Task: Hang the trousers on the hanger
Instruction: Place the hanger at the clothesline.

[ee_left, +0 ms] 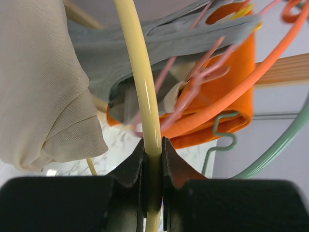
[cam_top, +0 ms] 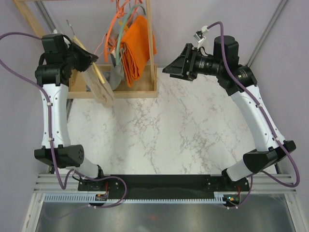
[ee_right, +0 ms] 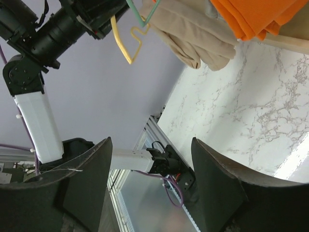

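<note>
My left gripper (ee_left: 153,145) is shut on the smooth pale yellow bar of the hanger (ee_left: 142,87), held up at the back left by the wooden rack. The beige trousers (ee_left: 43,87) are draped over the hanger and hang bunched to the left of the fingers. From above, the trousers (cam_top: 100,88) dangle below the left gripper (cam_top: 91,59), over the rack's front rail. The right gripper (cam_top: 167,70) hovers open and empty to the right of the rack, facing left. In the right wrist view the trousers (ee_right: 193,34) and the hanger's end (ee_right: 123,41) show beyond that gripper (ee_right: 152,145).
A wooden rack (cam_top: 120,92) at the back holds an orange cloth (cam_top: 137,46), a grey garment (ee_left: 159,43), orange hangers (ee_left: 251,82) and a teal hanger (ee_left: 282,145), all crowded just right of the held hanger. White marble tabletop (cam_top: 169,130) lies in front.
</note>
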Robot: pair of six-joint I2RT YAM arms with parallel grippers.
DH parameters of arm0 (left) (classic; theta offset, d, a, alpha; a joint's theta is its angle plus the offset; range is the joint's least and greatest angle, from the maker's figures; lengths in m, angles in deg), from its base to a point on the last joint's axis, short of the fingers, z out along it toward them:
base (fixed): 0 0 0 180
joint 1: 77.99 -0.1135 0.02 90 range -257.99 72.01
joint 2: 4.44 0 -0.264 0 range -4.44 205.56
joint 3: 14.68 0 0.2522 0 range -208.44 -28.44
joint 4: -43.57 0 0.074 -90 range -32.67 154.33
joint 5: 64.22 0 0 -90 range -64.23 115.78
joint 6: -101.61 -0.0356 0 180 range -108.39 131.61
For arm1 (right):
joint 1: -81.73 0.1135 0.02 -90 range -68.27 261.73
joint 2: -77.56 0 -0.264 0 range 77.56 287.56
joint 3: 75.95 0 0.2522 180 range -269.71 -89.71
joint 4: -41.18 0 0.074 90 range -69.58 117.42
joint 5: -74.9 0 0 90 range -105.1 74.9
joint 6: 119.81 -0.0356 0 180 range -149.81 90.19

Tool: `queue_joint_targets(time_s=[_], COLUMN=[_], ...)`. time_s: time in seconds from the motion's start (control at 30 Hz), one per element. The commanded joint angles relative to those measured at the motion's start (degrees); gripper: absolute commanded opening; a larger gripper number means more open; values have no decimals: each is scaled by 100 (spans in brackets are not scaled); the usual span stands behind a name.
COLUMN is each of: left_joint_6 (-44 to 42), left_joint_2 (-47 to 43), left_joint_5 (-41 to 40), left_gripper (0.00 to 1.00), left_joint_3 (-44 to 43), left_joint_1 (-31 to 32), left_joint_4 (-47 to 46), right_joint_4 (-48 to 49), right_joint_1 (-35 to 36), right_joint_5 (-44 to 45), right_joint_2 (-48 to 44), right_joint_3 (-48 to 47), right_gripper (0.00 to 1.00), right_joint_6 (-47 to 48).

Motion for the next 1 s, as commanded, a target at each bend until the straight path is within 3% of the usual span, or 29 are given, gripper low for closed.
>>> queue_joint_targets(time_s=[0.0,0.3,0.47,0.6,0.7,0.83,0.97], left_joint_6=[-323,-85,-130,212,284,432,477], left_joint_2=[289,432,203,510,790,959,635], left_joint_5=[1209,2196,2600,3749,4059,4183,4017], left_gripper=[2,2,2,2,2,2,2], left_joint_3=[-874,-936,-471,-558,-953,-1288,-709], left_joint_1=[-367,-1360,-1720,-1783,-1791,-1809,-1809], left_joint_4=[-1537,-1979,-2407,-3401,-3561,-3666,-3701], right_joint_4=[-47,-20,-3,-3,6,6,15], right_joint_1=[-70,-167,-158,-167,-167,-167,-158], right_joint_5=[-90,-28,-28,-63,-63,-72,-72], right_joint_2=[36,10,54,54,-7,-60,-34], right_joint_3=[-263,-157,-184,-114,-43,9,-60], right_gripper=[74,74,74,74,74,74,74], right_joint_6=[232,319,293,249,249,241,223])
